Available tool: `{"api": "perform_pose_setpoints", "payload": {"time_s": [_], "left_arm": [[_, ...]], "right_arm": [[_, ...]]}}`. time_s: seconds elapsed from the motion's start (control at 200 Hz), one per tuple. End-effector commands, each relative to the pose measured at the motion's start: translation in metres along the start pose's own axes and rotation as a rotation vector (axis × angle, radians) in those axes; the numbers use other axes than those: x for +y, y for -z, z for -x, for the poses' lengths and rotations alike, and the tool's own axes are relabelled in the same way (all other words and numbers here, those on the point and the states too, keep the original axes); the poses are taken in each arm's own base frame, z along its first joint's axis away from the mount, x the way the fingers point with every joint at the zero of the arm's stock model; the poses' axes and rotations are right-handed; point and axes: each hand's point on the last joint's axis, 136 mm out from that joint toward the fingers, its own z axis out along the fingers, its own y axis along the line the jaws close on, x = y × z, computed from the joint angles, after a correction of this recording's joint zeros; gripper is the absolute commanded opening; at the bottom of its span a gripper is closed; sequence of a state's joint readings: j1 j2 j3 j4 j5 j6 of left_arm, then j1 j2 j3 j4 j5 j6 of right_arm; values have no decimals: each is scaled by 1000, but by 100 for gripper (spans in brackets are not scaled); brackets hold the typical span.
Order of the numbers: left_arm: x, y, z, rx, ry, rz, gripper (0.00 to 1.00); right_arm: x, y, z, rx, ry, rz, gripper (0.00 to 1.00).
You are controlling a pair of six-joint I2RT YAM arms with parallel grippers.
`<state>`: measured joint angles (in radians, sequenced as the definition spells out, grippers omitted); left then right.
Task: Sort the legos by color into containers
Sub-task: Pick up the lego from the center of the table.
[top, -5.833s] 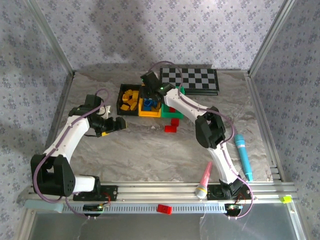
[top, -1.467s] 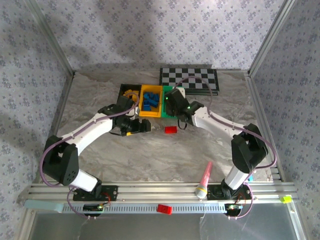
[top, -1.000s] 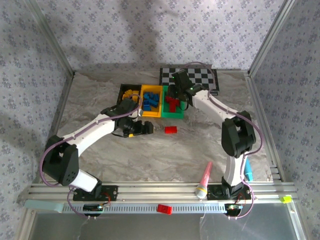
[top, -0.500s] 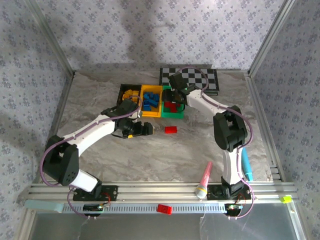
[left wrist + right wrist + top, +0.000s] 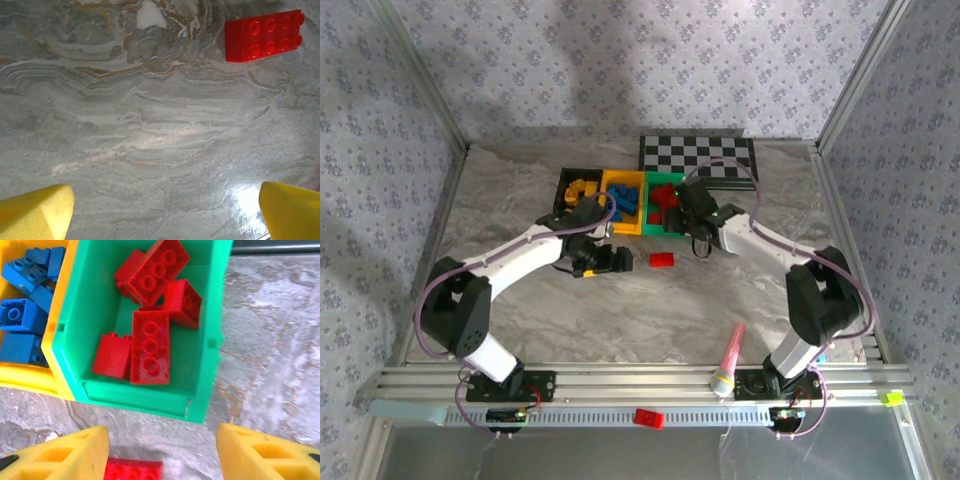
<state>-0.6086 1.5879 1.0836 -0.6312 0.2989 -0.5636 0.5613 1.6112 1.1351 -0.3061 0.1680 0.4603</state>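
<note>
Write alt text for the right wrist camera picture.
A green plastic bin holds several red studded bricks, beside a yellow plastic bin of blue studded bricks. Below, the right gripper, jaws open, frames another red brick on the marbled grey table.

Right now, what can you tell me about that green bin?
The green bin is a small open-topped rectangular box of glossy plastic, standing upright on the marbled table. Several red bricks lie jumbled inside. One long wall sits against the yellow bin holding blue bricks.
</note>
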Motion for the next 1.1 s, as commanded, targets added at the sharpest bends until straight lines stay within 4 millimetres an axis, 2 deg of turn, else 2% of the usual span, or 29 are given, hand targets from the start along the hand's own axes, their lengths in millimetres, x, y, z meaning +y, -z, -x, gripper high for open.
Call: {"api": "perform_pose_setpoints", "payload": {"time_s": [0.0,0.19,0.375,0.56,0.85,0.945,1.094], "left_arm": [[-21,0,7,1,-31,-8,94],[-46,-13,13,26,-80,7,94],[-60,-26,14,44,-100,50,94],[-69,-31,23,45,-99,66,94],[-82,-37,36,43,-116,120,94],[-84,-49,39,54,-107,124,94],[-95,-64,45,76,-122,139,94]], "right_arm": [[-18,21,6,-87,37,-71,60],[-32,42,7,-146,95,-86,61],[-43,47,11,-150,160,-96,61],[-40,36,0,-160,211,-45,61],[-81,20,-38,-235,109,-132,61],[-88,18,-36,-221,88,-148,61],[-83,19,-36,-211,63,-105,61]]}}
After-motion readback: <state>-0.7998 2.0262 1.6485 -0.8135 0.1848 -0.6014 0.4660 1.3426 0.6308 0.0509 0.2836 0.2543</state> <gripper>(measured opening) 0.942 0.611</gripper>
